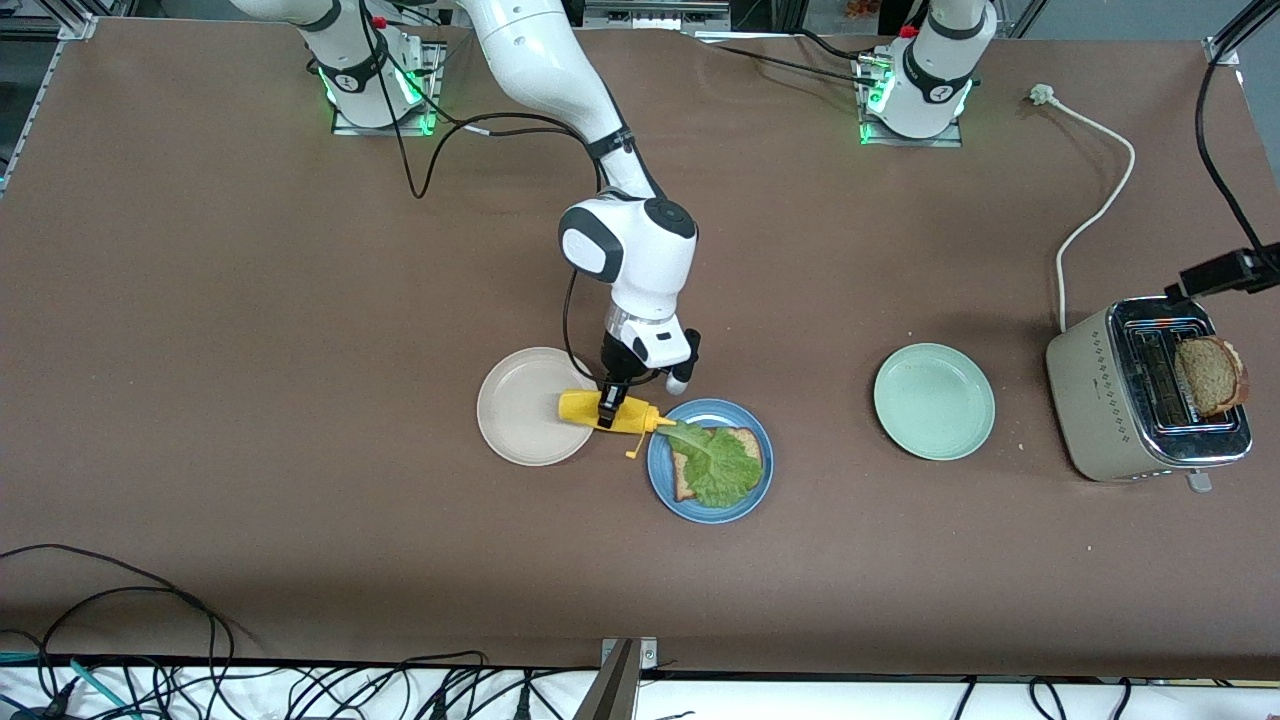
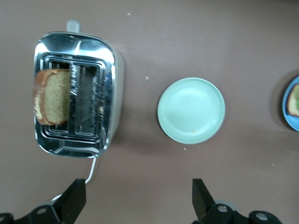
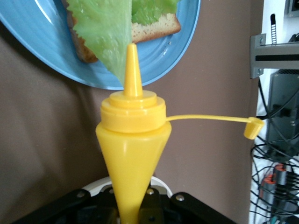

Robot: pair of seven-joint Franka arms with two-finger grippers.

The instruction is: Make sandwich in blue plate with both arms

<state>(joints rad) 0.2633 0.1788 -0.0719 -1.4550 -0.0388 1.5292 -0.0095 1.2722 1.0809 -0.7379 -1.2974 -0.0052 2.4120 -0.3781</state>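
The blue plate (image 1: 748, 493) holds one slice of brown bread (image 1: 745, 441) with a ruffled lettuce leaf (image 1: 720, 466) on top. My right gripper (image 1: 610, 405) is shut on a yellow squeeze bottle (image 1: 628, 413), held on its side over the gap between the beige plate and the blue plate. In the right wrist view the bottle (image 3: 133, 140) points its nozzle at the lettuce (image 3: 105, 32) on the blue plate (image 3: 37, 28), its cap dangling on a strap. A second bread slice (image 1: 1210, 375) stands in the toaster (image 1: 1110, 400). My left gripper (image 2: 138, 186) hangs open and empty, high over the table by the toaster (image 2: 93, 56).
A beige plate (image 1: 520, 405) lies beside the blue plate toward the right arm's end. A pale green plate (image 1: 934, 401) sits between the blue plate and the toaster. The toaster's white cord (image 1: 1095, 200) runs toward the left arm's base. Cables hang along the table's front edge.
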